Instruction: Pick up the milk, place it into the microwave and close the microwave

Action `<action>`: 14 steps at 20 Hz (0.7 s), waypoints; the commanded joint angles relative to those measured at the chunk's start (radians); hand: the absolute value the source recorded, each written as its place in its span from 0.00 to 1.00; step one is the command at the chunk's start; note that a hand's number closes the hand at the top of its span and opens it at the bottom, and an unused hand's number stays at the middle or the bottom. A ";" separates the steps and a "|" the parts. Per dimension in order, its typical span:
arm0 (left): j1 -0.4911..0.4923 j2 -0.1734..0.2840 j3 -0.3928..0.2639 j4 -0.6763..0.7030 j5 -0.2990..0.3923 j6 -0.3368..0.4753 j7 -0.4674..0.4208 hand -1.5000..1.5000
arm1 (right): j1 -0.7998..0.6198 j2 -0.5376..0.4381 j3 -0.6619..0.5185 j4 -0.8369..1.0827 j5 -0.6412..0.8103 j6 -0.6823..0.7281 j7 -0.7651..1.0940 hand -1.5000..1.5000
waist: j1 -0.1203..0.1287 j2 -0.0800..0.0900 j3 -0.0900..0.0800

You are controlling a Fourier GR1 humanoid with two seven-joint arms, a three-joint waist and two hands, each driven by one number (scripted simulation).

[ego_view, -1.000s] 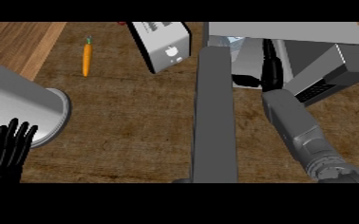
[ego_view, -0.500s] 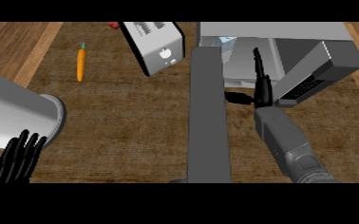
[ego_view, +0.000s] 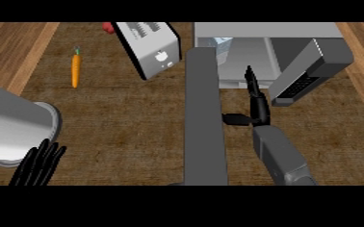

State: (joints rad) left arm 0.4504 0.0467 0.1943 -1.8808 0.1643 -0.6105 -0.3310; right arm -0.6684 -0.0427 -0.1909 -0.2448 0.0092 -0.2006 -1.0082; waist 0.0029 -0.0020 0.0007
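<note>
Right hand (ego_view: 257,107) fingers straight, holding nothing, before open microwave (ego_view: 265,53); milk (ego_view: 221,46) inside. Left hand (ego_view: 39,166) relaxed open at counter's (ego_view: 121,115) near-left edge.

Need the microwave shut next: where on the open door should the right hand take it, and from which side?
Take the door near its free end, by the view's lower edge, from its left face. It juts edge-on toward the robot, seemingly hinged at the left front of the microwave, so it likely closes rightward. The right hand, open, is on its right.
</note>
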 commanded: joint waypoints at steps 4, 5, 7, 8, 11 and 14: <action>0.019 -0.045 -0.133 -0.007 -0.113 -0.005 -0.017 0.00 | 0.195 0.037 0.061 -0.154 0.000 0.143 -0.057 0.00 | -0.019 -0.007 -0.002; -0.014 0.004 -0.098 -0.006 -0.079 -0.045 0.003 0.00 | 0.231 0.028 0.075 -0.192 0.003 0.150 -0.033 0.00 | -0.031 -0.010 -0.003; -0.055 -0.045 -0.185 -0.063 -0.130 0.027 0.087 0.00 | 0.293 0.028 0.077 -0.252 -0.005 0.123 -0.047 0.00 | -0.024 -0.006 -0.001; -0.088 -0.042 -0.185 0.019 -0.173 0.011 0.048 0.00 | 0.330 0.024 0.091 -0.296 0.000 0.128 -0.056 0.00 | -0.025 -0.006 -0.002; -0.093 -0.045 -0.240 0.031 -0.229 0.042 0.035 1.00 | 0.425 0.041 0.110 -0.429 -0.062 0.197 0.004 0.00 | -0.033 -0.009 -0.003; -0.149 -0.046 -0.241 0.048 -0.244 0.063 0.048 1.00 | 0.555 -0.007 0.117 -0.606 -0.090 0.274 0.038 0.00 | -0.030 -0.006 -0.002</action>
State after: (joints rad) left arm 0.3385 0.0139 0.0063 -1.8384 -0.0298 -0.5851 -0.3011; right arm -0.2536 -0.0288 -0.0940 -0.6845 -0.0471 -0.0091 -0.9841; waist -0.0262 -0.0088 -0.0017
